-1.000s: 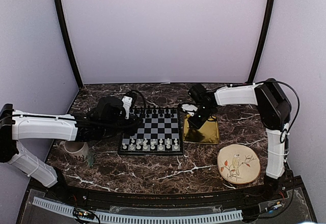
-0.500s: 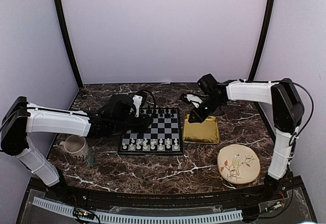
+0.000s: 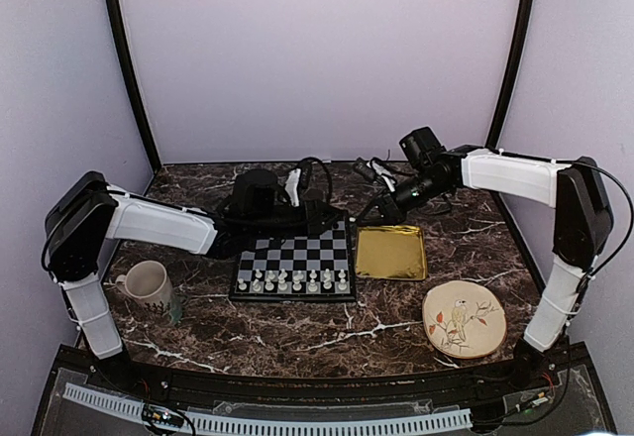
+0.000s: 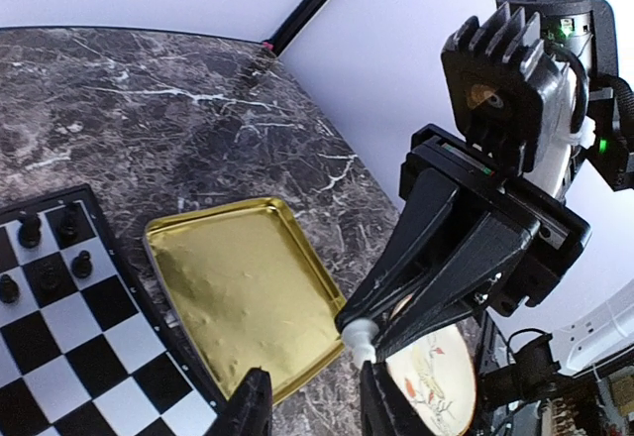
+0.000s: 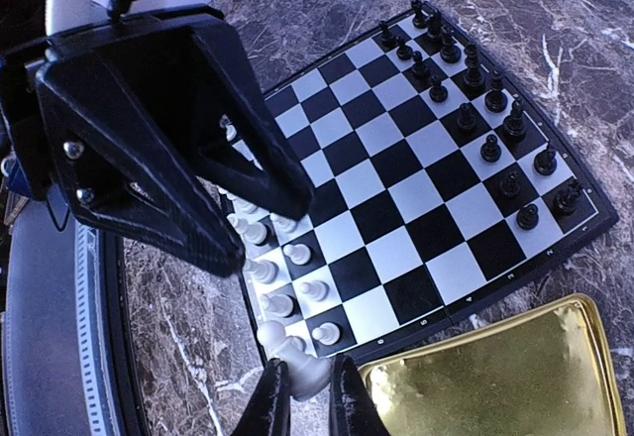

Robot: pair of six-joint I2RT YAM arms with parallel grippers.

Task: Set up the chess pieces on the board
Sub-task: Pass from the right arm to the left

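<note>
**Over the board's right edge, a white piece waited to be set down**

At the far left of the marble table stood a mug (image 3: 147, 283), well clear of the work. Next to it the left arm reached across the back of the chessboard (image 3: 294, 254). The left gripper (image 4: 314, 379) hung with its fingers partly apart and nothing visible between them, pointing towards the other arm. On the board, the white chess pieces (image 3: 293, 280) filled much of the two near rows and the black chessmen (image 5: 467, 115) lined the far side. I could not tell which white square was vacant.

Further right, just off the board's corner and above the far edge of the gold tray (image 3: 391, 253), the right gripper (image 5: 309, 377) was pinched narrow on one white chessman (image 5: 295, 360). The piece lay sideways across the fingertips, not upright. The bird-painted plate (image 3: 464, 319) sat near the right front, untouched.

The step in hand looked like handing this piece to the left gripper. Placing it well afterwards would probably mean:

- tilting the wrist so the base faces down before descending;
- coming in from above, not sweeping across the crowded white rows;
- opening the fingers only a little once the base touches.

The left gripper was close, so the two arms needed room. The handover could also help to right the piece.
</note>
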